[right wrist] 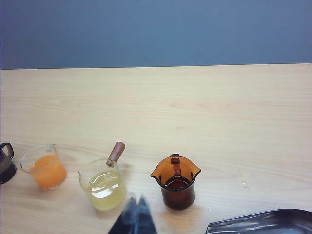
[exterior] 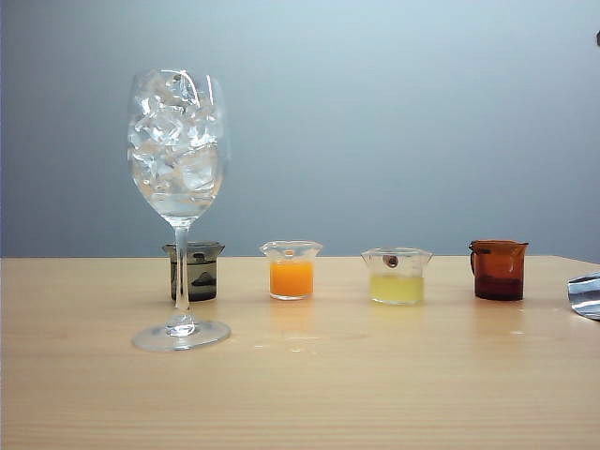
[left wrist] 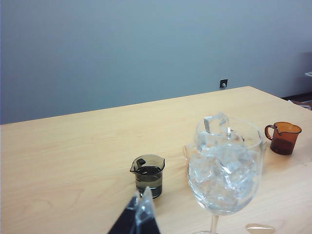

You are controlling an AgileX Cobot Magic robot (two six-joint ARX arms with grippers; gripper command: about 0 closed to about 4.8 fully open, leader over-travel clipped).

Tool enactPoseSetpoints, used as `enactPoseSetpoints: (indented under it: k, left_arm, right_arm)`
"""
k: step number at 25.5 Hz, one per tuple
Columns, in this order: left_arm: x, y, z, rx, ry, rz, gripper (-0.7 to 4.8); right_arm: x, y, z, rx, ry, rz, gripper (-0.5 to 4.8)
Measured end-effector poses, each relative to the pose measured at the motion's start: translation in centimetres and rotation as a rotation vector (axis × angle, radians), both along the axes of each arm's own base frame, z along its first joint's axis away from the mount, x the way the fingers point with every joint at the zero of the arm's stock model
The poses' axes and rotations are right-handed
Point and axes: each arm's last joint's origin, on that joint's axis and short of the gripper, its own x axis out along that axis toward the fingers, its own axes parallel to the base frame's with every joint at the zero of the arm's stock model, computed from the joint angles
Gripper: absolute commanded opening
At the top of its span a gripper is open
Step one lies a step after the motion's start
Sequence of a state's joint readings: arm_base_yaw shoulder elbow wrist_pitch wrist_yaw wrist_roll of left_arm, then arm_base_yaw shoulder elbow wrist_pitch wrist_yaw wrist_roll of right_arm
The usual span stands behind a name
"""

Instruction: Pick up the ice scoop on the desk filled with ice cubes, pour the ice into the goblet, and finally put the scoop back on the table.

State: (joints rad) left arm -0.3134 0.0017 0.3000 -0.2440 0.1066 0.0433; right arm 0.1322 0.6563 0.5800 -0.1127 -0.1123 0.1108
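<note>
Already poured: goblet (exterior: 177, 150) heaped with ice cubes (left wrist: 222, 170); scoop (right wrist: 261, 224) empty on tabletop (exterior: 375, 394). Right hand (right wrist: 136, 214) shut, empty; left hand (left wrist: 139, 217) apparently shut, empty, above the tabletop near the goblet.

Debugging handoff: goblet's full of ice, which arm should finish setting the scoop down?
Right, probably. The ice scoop lies on the desk beside the shut right gripper; the left gripper sits by the ice-filled goblet, away from it.

I can read no text, label, brand, number or sign on anything in my three views; the goblet (exterior: 178, 178) and the small beakers (exterior: 292, 270) carry no markings I can make out
</note>
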Motion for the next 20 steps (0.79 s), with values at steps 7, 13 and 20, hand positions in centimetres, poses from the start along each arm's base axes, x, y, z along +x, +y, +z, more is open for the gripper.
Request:
enactPoseSetpoints:
  k: [7,13,20]
  left_arm:
    - [1.1,-0.2,-1.8,-0.031,-0.029,0.038,-0.05]
    - [1.8,0.7,-2.2,-0.049,-0.098,0.162,-0.05]
    - [2.5,1.4,-4.2,-0.073,-0.026,0.254,-0.05]
  right_arm:
    - [0.0,0.0,0.0,0.000,0.000,0.000,0.00]
    - [0.0,0.0,0.0,0.000,0.000,0.000,0.00]
    - [0.0,0.0,0.0,0.000,0.000,0.000,0.00]
